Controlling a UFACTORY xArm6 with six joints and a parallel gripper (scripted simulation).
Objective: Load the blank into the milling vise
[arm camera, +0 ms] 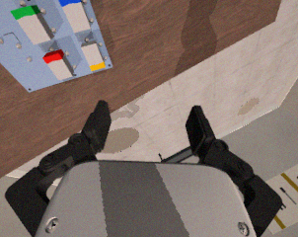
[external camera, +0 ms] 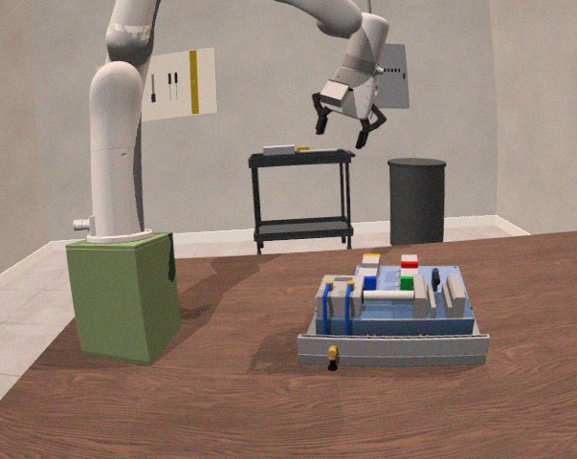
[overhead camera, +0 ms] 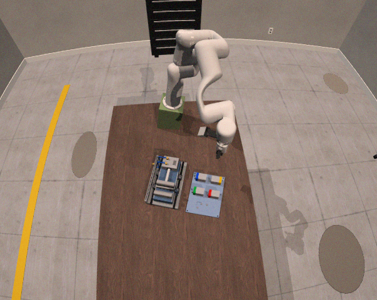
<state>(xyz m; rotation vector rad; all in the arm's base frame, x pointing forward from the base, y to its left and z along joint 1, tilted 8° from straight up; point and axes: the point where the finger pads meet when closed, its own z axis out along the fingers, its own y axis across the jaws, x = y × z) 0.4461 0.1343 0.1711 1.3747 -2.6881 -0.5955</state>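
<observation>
The blank with the green end (overhead camera: 198, 190) lies on the light blue infeed plate (overhead camera: 204, 197), at its left side in the nearer row. It also shows in the wrist view (arm camera: 31, 25) and behind the vise in the side view (external camera: 406, 282). The milling vise (overhead camera: 165, 181) stands left of the plate, with nothing between its jaws. My gripper (external camera: 348, 124) (overhead camera: 219, 154) is open and empty. It hangs high above the table, beyond the far end of the plate.
Blanks with blue (overhead camera: 201, 176), yellow (overhead camera: 216, 179) and red (overhead camera: 214, 193) ends lie on the same plate. The green robot pedestal (overhead camera: 170, 115) stands at the table's far edge. A black cart (external camera: 300, 195) and a dark bin (external camera: 416, 200) stand off the table.
</observation>
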